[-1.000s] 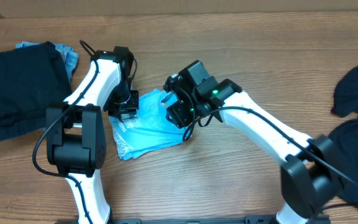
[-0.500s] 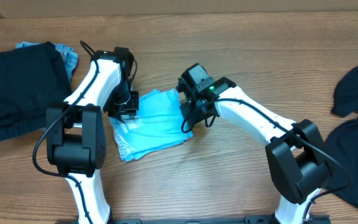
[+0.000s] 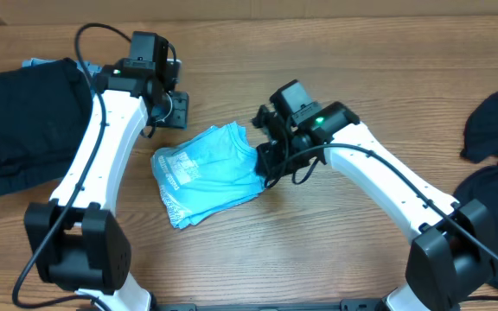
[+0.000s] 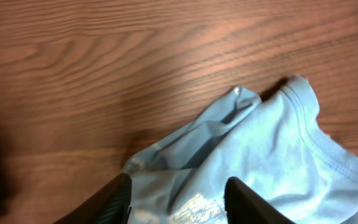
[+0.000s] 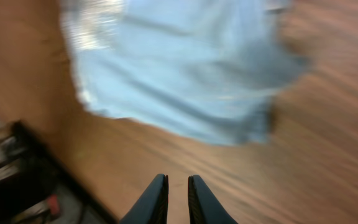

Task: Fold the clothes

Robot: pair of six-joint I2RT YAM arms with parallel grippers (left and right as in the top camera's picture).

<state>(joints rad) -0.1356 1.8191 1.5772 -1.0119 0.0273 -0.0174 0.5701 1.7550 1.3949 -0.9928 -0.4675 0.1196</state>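
Light-blue shirt [image 3: 207, 168]: 1, bunched, frame centre on table [image 3: 335, 250].
Dark folded pile [image 3: 24, 121]: 1, upper left.
Dark clothes [image 3: 495, 216]: right edge, count unclear.
Left gripper [image 4: 178, 199]: fingers wide apart, empty, above shirt edge.
Right gripper [image 5: 177, 190]: fingers almost together, nothing between, beside shirt's right edge.

surface: brown wood-grain table [image 3: 335, 52] | grain: runs left-right | light: even, soft shadows

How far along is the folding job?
Done: the dark garment lies folded at far left. In hand: the light blue shirt looks roughly folded at centre, with the left hand open near it and the right hand shut, empty. Left: dark clothes crumpled at right.
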